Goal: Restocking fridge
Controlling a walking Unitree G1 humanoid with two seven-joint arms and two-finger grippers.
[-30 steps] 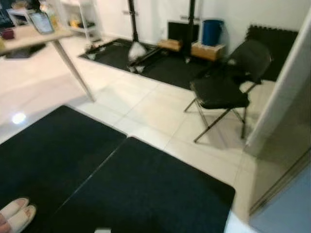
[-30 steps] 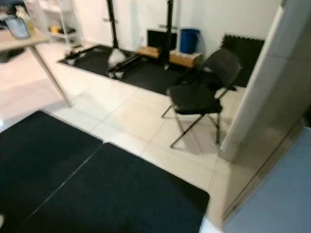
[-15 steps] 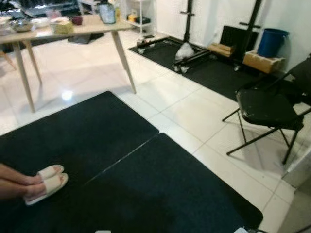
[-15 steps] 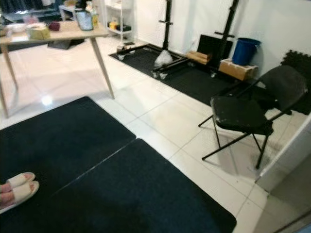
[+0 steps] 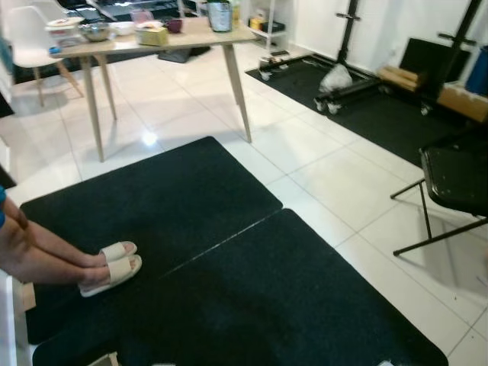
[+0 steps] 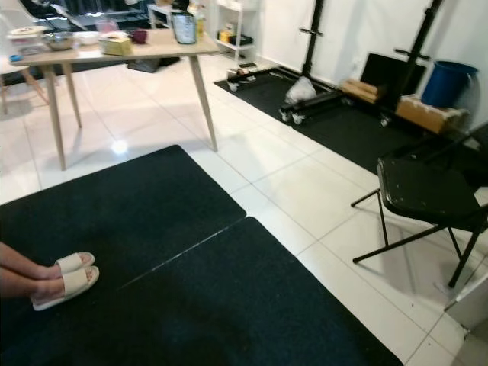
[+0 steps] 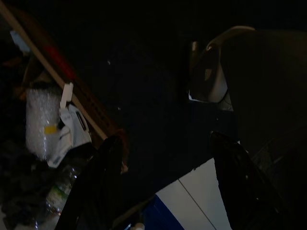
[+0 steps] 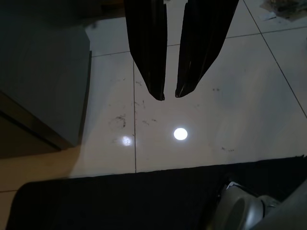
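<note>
A wooden table stands at the back left of the room. On it are a stand-up pouch, a yellow-green box, a metal bowl and a small dark cup. My left gripper hangs in deep shade, open, with nothing between its fingers; a plastic bottle and a roll of bubble wrap lie beyond it. My right gripper points down at the white tiles, its fingers almost touching and holding nothing.
Two black mats cover the floor in front of me. A person's feet in pale slippers rest on the left mat. A black folding chair stands at the right. A wheeled rack, a blue bin and boxes line the back wall.
The whole picture has swung left: the chair slid to the right edge, while the table and the person's legs came further into view. That is camera motion.
</note>
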